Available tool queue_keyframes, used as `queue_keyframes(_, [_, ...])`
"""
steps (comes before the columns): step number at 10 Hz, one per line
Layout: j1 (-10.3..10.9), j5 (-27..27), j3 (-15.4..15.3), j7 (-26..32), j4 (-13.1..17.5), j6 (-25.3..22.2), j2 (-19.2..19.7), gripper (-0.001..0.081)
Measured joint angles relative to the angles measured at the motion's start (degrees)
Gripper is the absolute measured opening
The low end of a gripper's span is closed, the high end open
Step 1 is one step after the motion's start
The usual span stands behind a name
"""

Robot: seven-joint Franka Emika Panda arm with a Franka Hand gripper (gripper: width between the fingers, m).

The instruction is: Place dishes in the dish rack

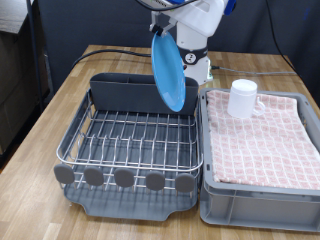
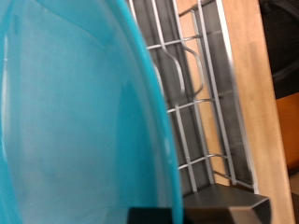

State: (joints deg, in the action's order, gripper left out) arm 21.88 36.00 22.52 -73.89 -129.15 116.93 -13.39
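Note:
My gripper (image 1: 162,33) is shut on the upper rim of the round light-blue plate (image 1: 168,72). It holds the plate on edge, slightly tilted, above the far right part of the dish rack (image 1: 72,140), beside the tall grey cutlery box (image 1: 125,90). In the wrist view the plate (image 2: 75,112) fills most of the picture, with the rack's silver wire grid (image 2: 192,103) beyond it. The white handled mug (image 1: 243,98) stands on the pink checked cloth in the grey crate (image 1: 255,195). The wooden spoon is out of view.
Round grey knobs (image 1: 123,178) line the rack's near edge. The grey crate sits right against the rack on the exterior view's right. Both rest on a wooden table (image 1: 35,110). The arm's white body (image 1: 195,25) hangs over the table's far side.

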Motion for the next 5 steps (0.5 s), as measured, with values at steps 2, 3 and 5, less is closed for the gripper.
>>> queue_keyframes(2, [-1.4, 5.5, 2.0, 3.3, -0.5, 0.4, 0.1, 0.0019])
queue_keyframes(3, [-2.4, 8.8, 3.3, 5.0, -1.0, 1.9, 0.1, 0.0019])
queue_keyframes(5, [-3.9, 11.7, 7.3, 12.5, -2.4, 9.1, 0.4, 0.0019])
